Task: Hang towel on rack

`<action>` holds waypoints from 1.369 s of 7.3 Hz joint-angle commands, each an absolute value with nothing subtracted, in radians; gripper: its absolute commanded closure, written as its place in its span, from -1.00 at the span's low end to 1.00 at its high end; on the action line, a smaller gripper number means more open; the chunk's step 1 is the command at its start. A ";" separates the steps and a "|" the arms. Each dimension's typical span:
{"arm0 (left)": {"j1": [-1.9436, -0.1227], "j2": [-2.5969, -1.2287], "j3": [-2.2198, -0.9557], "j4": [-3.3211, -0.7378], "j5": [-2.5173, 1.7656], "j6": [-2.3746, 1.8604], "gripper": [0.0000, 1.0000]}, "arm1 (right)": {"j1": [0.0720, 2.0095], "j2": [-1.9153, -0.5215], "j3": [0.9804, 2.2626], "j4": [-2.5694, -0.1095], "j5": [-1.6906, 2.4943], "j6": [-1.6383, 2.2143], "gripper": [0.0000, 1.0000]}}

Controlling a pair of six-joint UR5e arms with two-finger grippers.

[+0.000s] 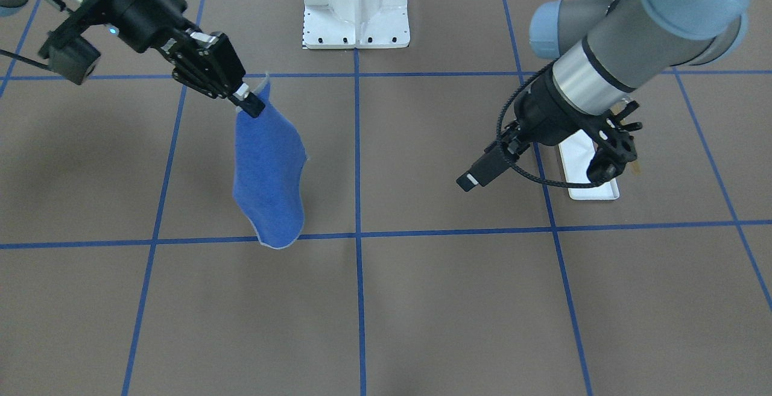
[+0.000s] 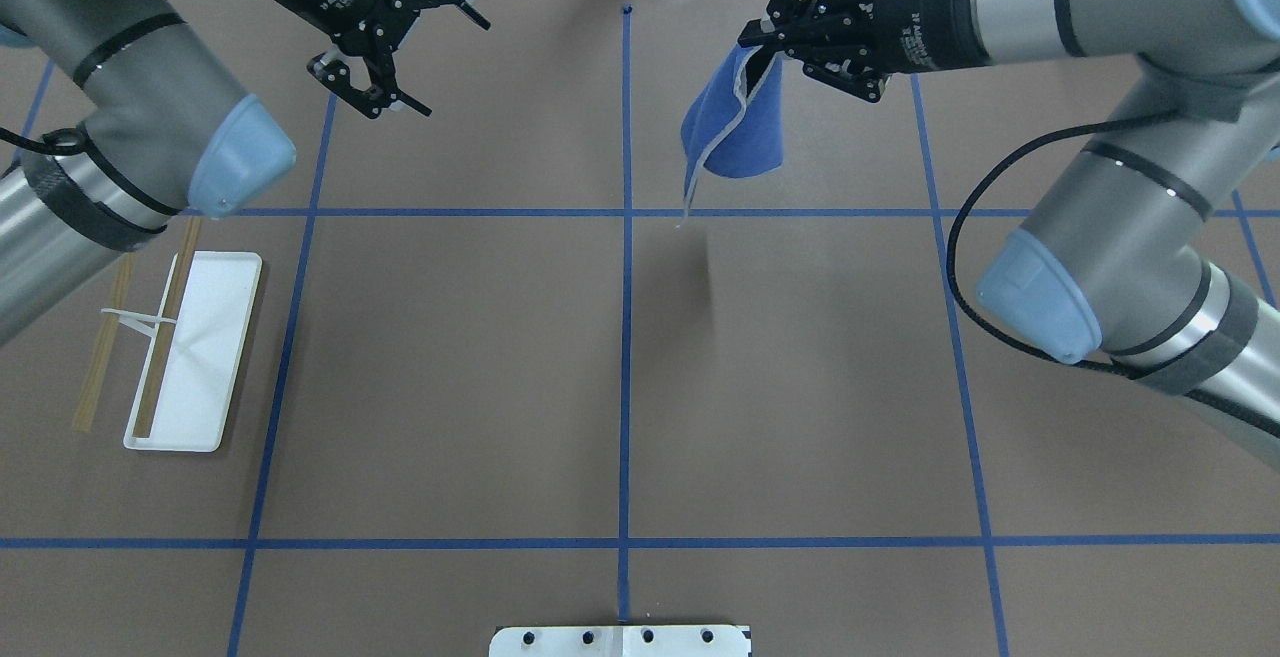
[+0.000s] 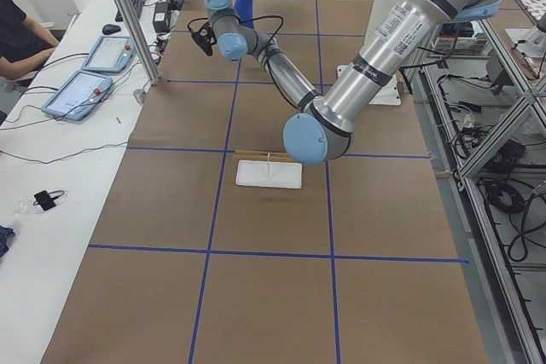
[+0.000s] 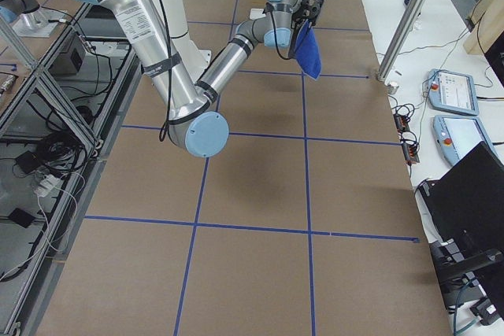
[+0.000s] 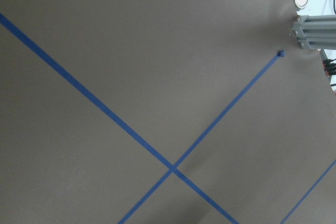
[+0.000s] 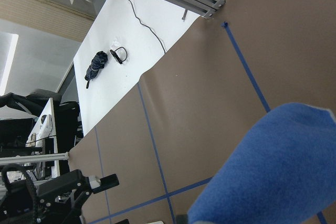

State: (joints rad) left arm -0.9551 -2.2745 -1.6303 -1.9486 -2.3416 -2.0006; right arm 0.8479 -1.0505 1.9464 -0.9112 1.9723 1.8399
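Note:
My right gripper (image 2: 752, 45) is shut on the top corner of the royal-blue towel (image 2: 735, 122). The towel hangs free above the table, and it also shows in the front view (image 1: 268, 179) under the gripper (image 1: 250, 105) and in the right wrist view (image 6: 278, 171). The rack (image 2: 190, 357) stands on the table at my left side, with a white tray base and two tan rods (image 2: 165, 327). Nothing hangs on it. My left gripper (image 2: 458, 69) is open and empty, raised in the air. In the front view the left gripper (image 1: 621, 149) overlaps the rack (image 1: 588, 170).
A large white bolted pedestal (image 1: 356, 7) sits at the robot's base and also shows in the overhead view (image 2: 620, 640). Blue tape lines (image 2: 625, 212) cross the brown table. An operator's desk with tablets (image 3: 85, 83) runs along the far side.

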 commanded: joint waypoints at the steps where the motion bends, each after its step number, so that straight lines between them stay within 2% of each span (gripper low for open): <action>1: -0.905 -2.301 -1.634 -1.951 -2.318 -2.052 -0.94 | 0.792 -1.032 1.960 -0.907 1.890 1.738 1.00; 10: -0.785 -2.410 -1.629 -1.953 -2.180 -2.387 -0.94 | 0.769 -1.025 1.988 -0.900 1.755 1.755 1.00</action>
